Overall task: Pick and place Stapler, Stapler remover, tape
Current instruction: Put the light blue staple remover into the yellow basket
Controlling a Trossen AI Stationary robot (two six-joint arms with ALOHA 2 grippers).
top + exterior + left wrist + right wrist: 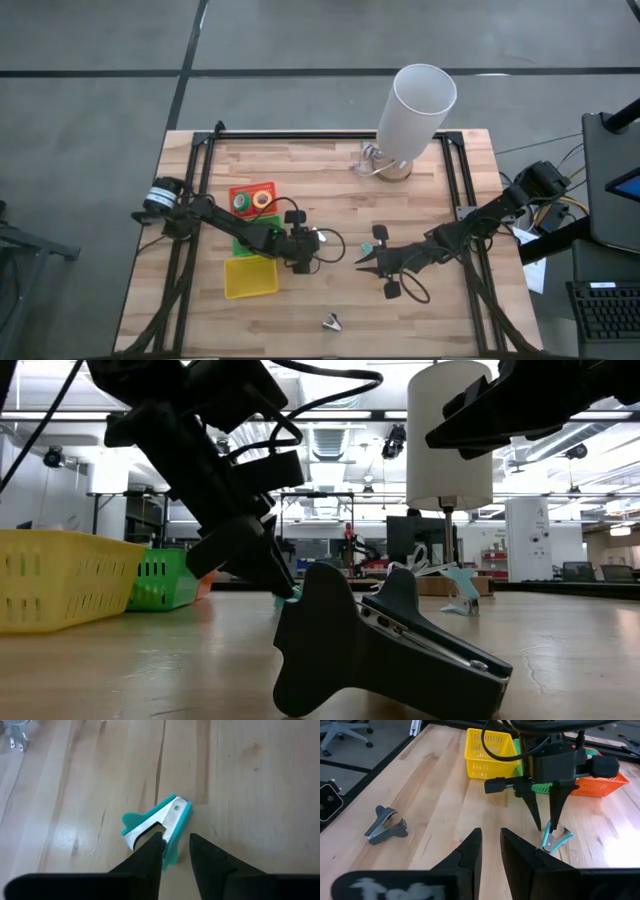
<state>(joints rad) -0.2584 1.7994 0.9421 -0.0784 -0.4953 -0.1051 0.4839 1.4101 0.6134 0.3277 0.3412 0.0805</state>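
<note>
A teal staple remover (165,820) stands on the table mid-table (555,839). My left gripper (172,840) comes down on it from above (546,825), open, with a finger on either side of one teal wing. My right gripper (491,832) hovers just right of it (362,262), open by a narrow gap and holding nothing. A second teal remover (380,235) lies farther back. A dark grey remover (331,322) lies near the table's near edge (385,650). Tape rolls (252,199) sit in the red tray. The black stapler is out of view. My left gripper's fingers (150,852) point down over the teal staple remover's upper wing (171,851), which shows in the gap between them. The remover's lower end rests on the table. Whether the fingers touch the wing, I cannot tell.
Red (232,190), green (240,243) and yellow (250,277) trays stand in a row at the table's left. A tall white cylinder on a stand (415,110) rises at the far edge. Bare wood lies near the right and near edges.
</note>
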